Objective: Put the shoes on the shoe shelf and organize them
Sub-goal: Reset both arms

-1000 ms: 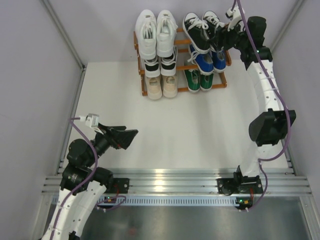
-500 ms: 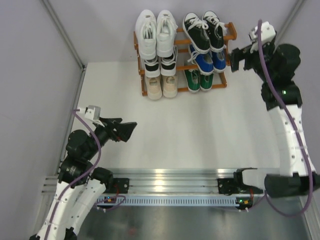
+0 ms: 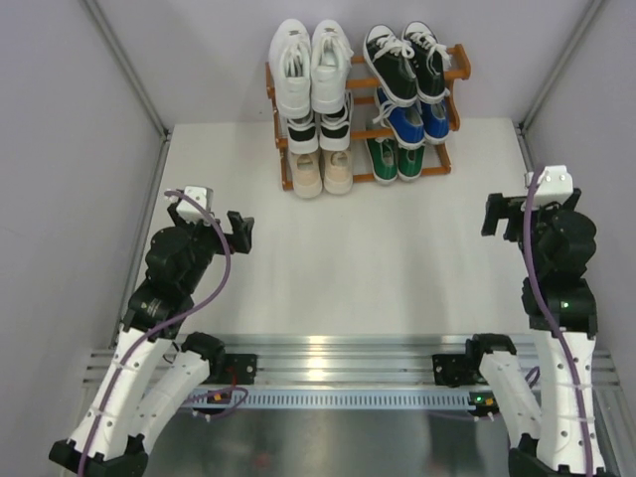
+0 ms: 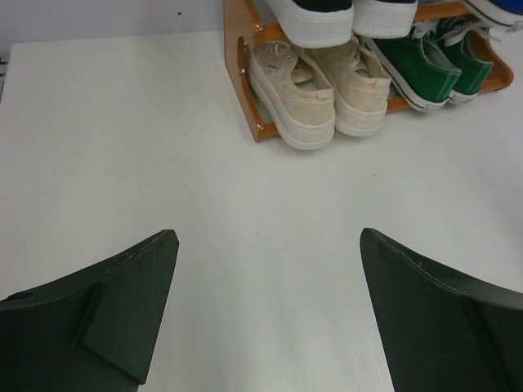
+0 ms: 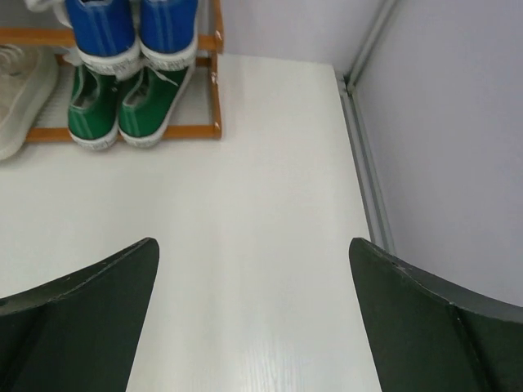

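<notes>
The orange-brown shoe shelf (image 3: 458, 64) stands at the table's far edge with six pairs on it. The all-white pair (image 3: 311, 70) and a black pair (image 3: 402, 58) are on top. A second black pair (image 3: 318, 129) and the blue pair (image 3: 417, 119) are in the middle. The beige pair (image 3: 323, 171) and green pair (image 3: 395, 157) are at the bottom. My left gripper (image 3: 211, 227) is open and empty at the near left. My right gripper (image 3: 532, 211) is open and empty at the near right. The left wrist view shows the beige pair (image 4: 319, 82) and green pair (image 4: 433, 65) beyond my open left gripper (image 4: 268, 235). The right wrist view shows the blue pair (image 5: 131, 28) and green pair (image 5: 122, 102) beyond my open right gripper (image 5: 253, 242).
Grey walls with metal frame posts (image 3: 124, 65) close in the white table (image 3: 368, 248) on the left, right and back. A metal strip (image 5: 364, 155) runs along the right edge. An aluminium rail (image 3: 328, 356) with both arm bases lies at the near edge.
My right arm has pulled back from the shelf's top tier to the near right, leaving the black pair there. My left arm has moved forward and turned to face the shelf.
</notes>
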You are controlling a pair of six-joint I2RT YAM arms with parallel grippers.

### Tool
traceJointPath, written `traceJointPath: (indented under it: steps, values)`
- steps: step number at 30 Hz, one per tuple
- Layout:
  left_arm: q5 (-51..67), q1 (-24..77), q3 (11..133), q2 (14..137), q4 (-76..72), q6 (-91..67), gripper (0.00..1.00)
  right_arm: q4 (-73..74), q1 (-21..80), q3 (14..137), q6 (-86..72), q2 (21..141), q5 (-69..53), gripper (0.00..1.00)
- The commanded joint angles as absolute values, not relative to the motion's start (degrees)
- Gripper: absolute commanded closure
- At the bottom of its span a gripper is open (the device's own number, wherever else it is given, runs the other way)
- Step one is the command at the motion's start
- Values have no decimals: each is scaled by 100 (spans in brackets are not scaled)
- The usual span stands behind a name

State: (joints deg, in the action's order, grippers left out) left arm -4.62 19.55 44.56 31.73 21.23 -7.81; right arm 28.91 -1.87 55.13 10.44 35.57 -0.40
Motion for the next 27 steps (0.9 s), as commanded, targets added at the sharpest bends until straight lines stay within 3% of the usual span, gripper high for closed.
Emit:
traceJointPath:
  steps: [1,10,27]
  values:
    - [-879,1951,4316,3164,1960,-474,2,2858,-482,5021,379,3235,535,1]
    - [-1055,1951,3393,2523,1723,-782,2,2461,-764,4412,-729,3094,1494,1]
    - [-835,1960,3111,2127,1670,-817,1,2083,-1599,3832,-686,2971,958,0]
